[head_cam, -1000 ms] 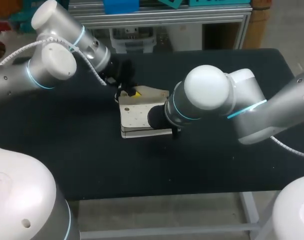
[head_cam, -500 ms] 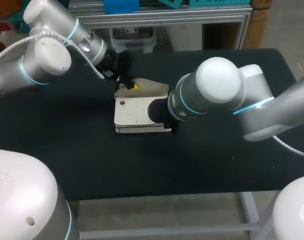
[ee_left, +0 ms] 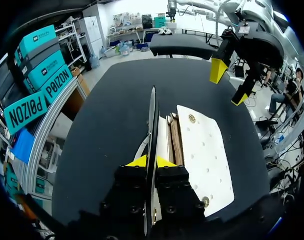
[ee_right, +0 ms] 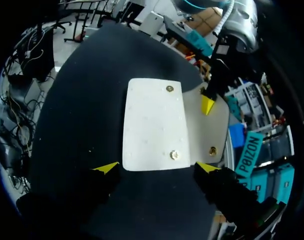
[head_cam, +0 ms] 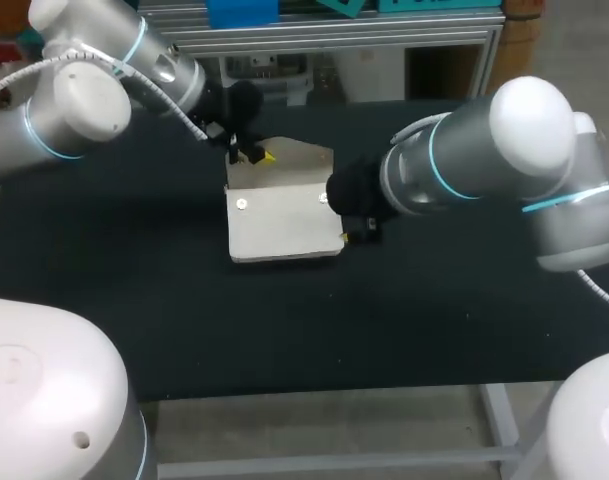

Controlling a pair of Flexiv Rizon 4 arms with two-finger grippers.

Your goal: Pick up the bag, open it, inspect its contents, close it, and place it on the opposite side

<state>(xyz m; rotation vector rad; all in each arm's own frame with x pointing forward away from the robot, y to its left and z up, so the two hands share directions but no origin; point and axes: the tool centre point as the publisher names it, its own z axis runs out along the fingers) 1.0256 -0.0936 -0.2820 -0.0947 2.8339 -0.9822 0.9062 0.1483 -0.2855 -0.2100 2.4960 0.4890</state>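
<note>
A white flat bag (head_cam: 284, 225) with brass snaps lies at the middle of the black table (head_cam: 184, 330). Its flap (head_cam: 296, 163) stands raised at the far edge. My left gripper (head_cam: 252, 155) is shut on that flap; in the left wrist view the flap's thin edge (ee_left: 152, 120) runs up between the yellow tips of the left gripper (ee_left: 151, 161), with the bag's body (ee_left: 204, 150) beside it. My right gripper (head_cam: 359, 232) stands open just off the bag's right edge. In the right wrist view the right gripper (ee_right: 157, 168) has wide-spread tips, with the bag (ee_right: 154, 125) ahead of them and nothing held.
Bare black tabletop surrounds the bag on all sides, with wide room at the front (head_cam: 314, 330) and at the left (head_cam: 104, 240). My right arm's elbow (head_cam: 524, 130) hangs over the table's right half.
My right gripper has opened and drawn back to the right, off the bag. My left arm has moved slightly back and left with the flap, and the bag now lies flatter.
</note>
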